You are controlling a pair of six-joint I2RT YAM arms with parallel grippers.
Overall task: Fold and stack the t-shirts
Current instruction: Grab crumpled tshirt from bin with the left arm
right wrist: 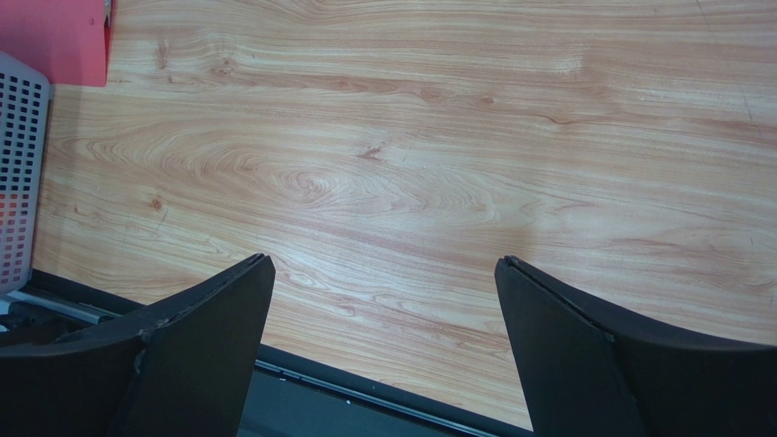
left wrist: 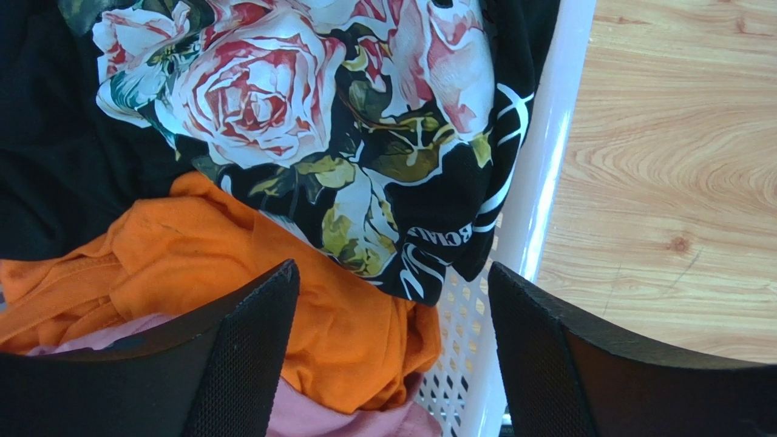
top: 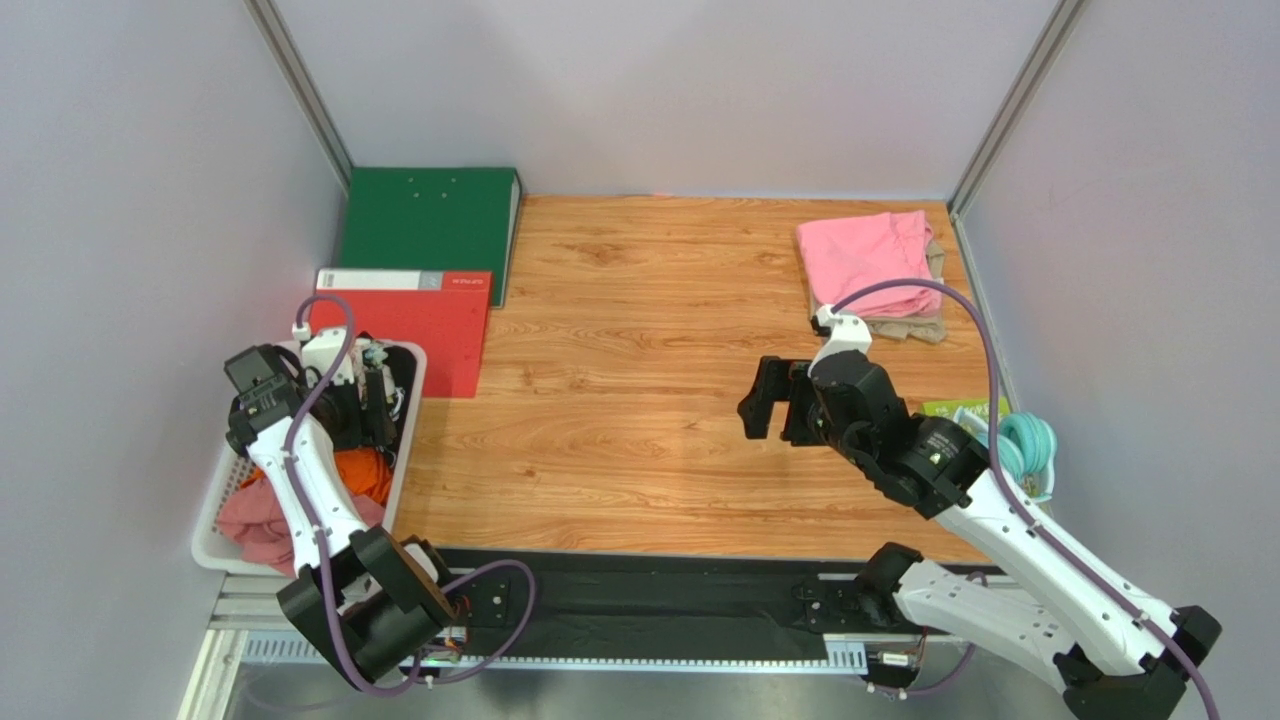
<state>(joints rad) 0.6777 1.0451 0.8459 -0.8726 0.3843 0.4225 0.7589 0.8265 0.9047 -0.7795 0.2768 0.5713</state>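
A white basket (top: 211, 528) at the left table edge holds a black t-shirt with pink-rose print (left wrist: 274, 91), an orange one (left wrist: 228, 264) and a dusty-rose one (left wrist: 319, 414). My left gripper (left wrist: 392, 291) hangs open just above them. One finger is over the orange cloth, the other is at the basket wall (left wrist: 538, 182), and nothing is gripped. A folded pink t-shirt (top: 867, 258) lies on a beige one (top: 917, 323) at the far right. My right gripper (top: 766, 402) stands open over bare wood, and the right wrist view shows the same gripper (right wrist: 383, 273) empty.
A green binder (top: 428, 225) and a red binder (top: 413, 323) lie at the back left beside the basket. A teal coiled bundle (top: 1029, 447) sits by the right wall. Grey walls close three sides. A black strip (top: 646, 593) runs along the near edge.
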